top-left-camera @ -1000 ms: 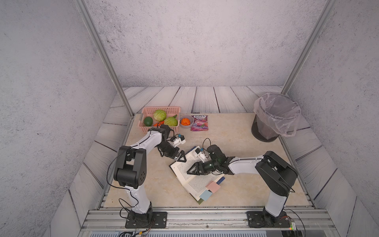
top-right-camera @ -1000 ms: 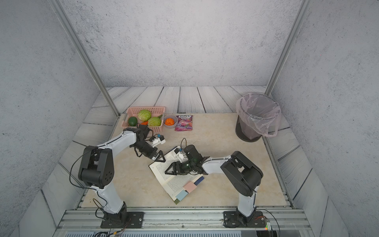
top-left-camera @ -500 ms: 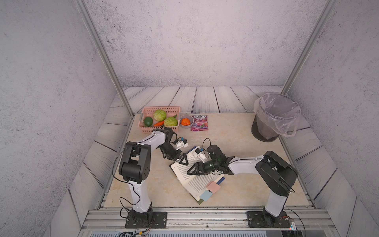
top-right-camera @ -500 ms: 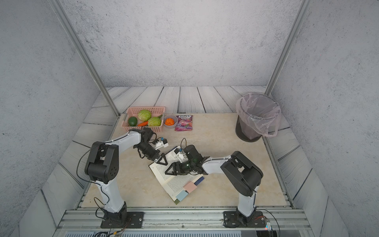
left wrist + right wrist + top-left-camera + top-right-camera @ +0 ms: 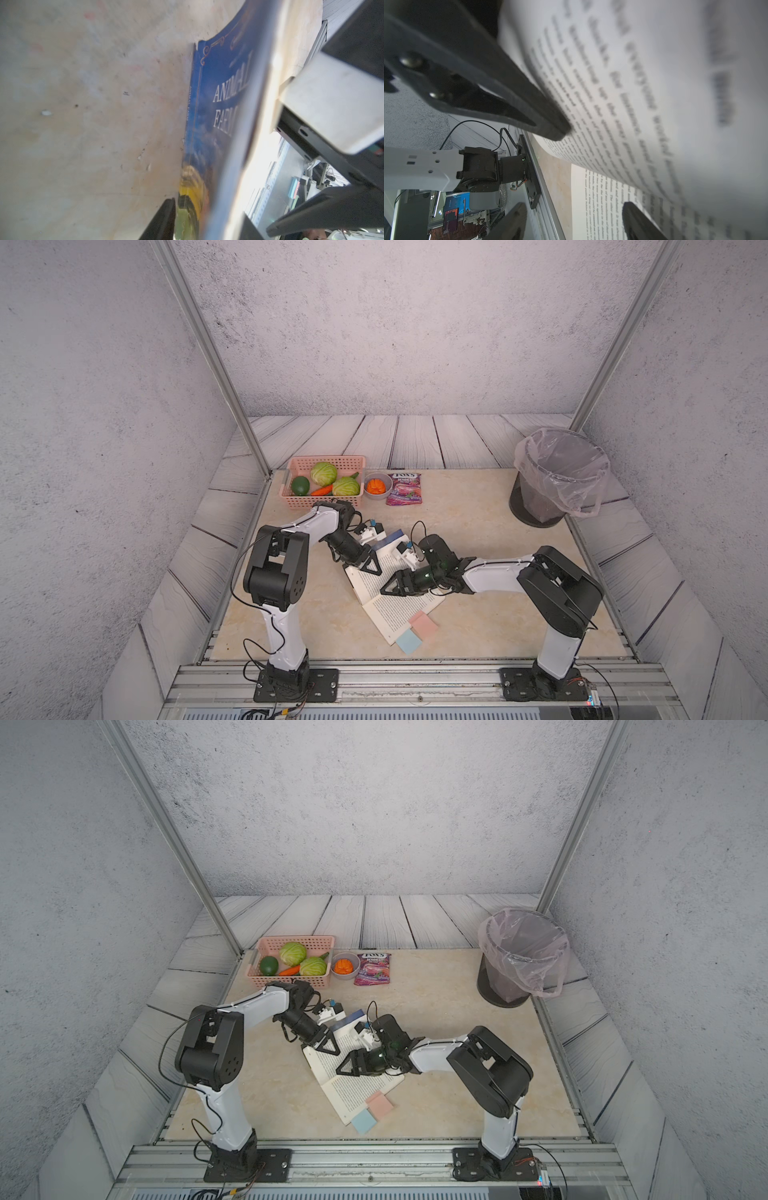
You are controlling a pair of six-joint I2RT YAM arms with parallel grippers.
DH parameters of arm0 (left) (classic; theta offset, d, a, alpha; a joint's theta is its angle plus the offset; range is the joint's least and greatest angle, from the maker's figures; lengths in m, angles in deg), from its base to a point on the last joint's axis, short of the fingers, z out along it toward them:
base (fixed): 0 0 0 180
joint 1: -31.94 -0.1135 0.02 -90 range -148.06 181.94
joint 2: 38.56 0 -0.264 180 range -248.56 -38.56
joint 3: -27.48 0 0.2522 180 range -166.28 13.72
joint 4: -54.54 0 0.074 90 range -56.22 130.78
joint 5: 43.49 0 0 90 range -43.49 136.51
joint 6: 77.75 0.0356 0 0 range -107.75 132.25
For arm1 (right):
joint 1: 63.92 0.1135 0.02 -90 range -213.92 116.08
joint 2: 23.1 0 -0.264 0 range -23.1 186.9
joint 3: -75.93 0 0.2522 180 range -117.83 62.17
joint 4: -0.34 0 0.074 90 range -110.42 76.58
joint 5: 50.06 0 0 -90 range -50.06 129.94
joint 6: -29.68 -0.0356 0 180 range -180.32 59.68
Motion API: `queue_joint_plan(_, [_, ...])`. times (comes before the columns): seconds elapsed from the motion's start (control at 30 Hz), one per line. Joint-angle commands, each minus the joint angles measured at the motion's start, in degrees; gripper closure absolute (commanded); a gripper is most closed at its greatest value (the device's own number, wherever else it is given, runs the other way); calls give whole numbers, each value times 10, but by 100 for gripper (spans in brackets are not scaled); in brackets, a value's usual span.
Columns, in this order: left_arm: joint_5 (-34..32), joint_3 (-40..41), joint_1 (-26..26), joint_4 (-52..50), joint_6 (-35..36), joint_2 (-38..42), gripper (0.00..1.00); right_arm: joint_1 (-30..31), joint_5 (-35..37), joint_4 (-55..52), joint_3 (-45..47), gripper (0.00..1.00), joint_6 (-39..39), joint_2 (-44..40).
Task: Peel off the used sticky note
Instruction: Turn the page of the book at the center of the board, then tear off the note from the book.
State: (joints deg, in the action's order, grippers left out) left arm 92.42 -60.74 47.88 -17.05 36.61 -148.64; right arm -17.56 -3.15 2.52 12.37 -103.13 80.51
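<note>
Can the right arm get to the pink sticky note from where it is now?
Probably yes. The pink sticky note lies uncovered at the near corner of the book, and the right gripper, open over the same page, has nothing between it and the note.

Pink sticky note (image 5: 424, 623) and light blue sticky note (image 5: 408, 642). Book (image 5: 216, 72): blue cover, white lettering, black print on white pages. Basket (image 5: 299, 501): pink lattice. Table (image 5: 478, 510): beige marble.
</note>
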Motion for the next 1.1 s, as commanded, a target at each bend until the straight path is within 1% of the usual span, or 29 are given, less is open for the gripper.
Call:
queue_joint_plan(0.0, [-9,6,1,-1,2,21,86,1,11,-18,2,23,13,-10])
queue_joint_plan(0.03, [-14,8,1,2,-2,27,97,1,11,-22,1,23,14,-11])
queue_joint_plan(0.07, [-19,11,-1,6,-8,34,100,1,12,-25,0,23,17,-12])
queue_joint_plan(0.2, [-48,24,-11,27,-38,72,100,1,17,-42,-7,23,25,-19])
queue_joint_plan(0.3, [-63,37,-28,45,-56,106,100,0,28,-66,-18,23,32,-29])
queue_joint_plan(0.4, [-76,53,-37,58,-71,133,100,-1,50,-91,-27,23,34,-43])
queue_joint_plan(0.5, [-92,78,-47,89,-93,153,100,-6,91,-128,-36,24,30,-69])
queue_joint_plan(0.7, [-99,92,-65,109,-110,144,100,-10,205,-222,-50,25,28,-129])
queue_joint_plan(0.83, [-105,90,-75,114,-118,131,100,-11,246,-260,-44,27,14,-143])
queue_joint_plan(0.93, [-100,92,-85,115,-120,123,100,-12,258,-294,-46,30,-9,-131])
queue_joint_plan(1.07, [-90,93,-92,113,-117,117,100,-12,235,-257,-15,31,-37,-120])
